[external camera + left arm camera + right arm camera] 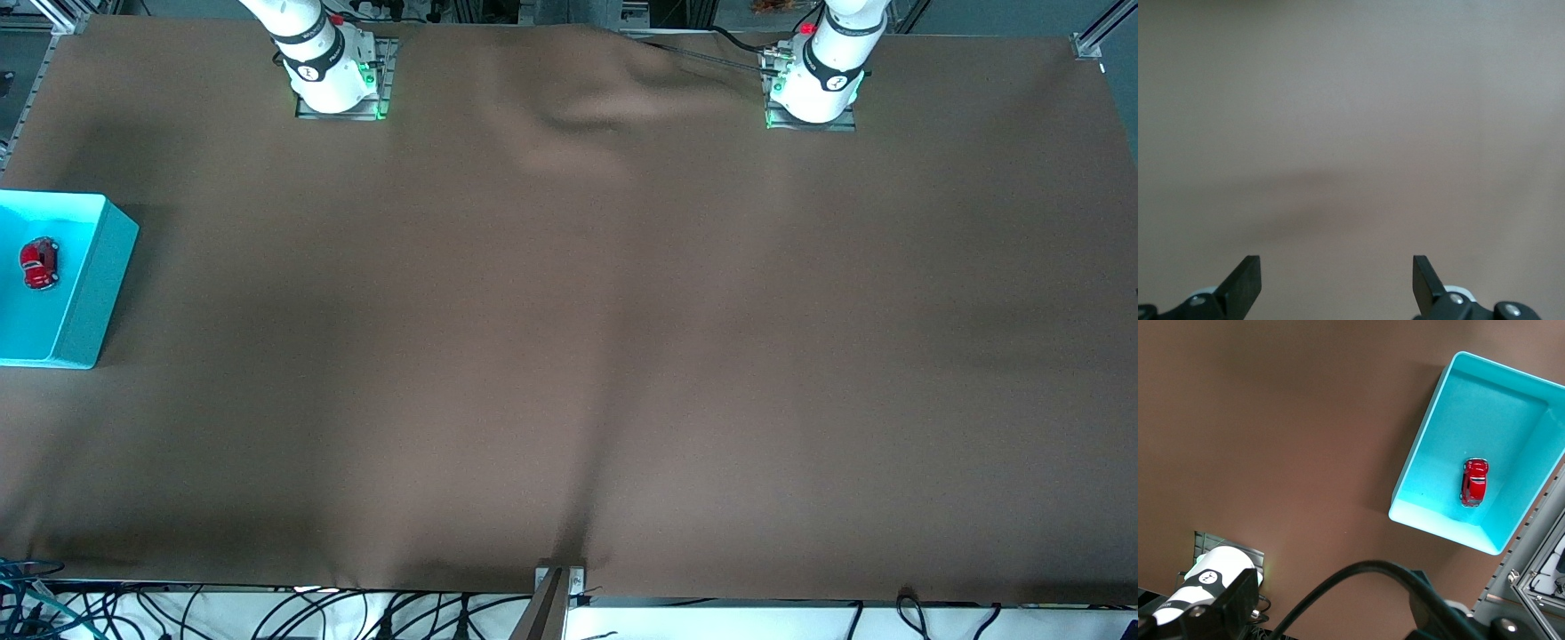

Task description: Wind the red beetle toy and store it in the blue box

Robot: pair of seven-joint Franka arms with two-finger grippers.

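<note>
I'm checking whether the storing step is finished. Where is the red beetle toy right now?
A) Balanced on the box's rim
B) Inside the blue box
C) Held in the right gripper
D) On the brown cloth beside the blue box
B: the red beetle toy sits on the floor of the blue box, and no gripper is near it.

Counter [569, 356] covered in a brown cloth [622, 267], rumpled near the arm bases. Blue box [89, 284] sits directly on it at the right arm's end, by the counter edge. Both arm bases stand mounted along one counter edge.
</note>
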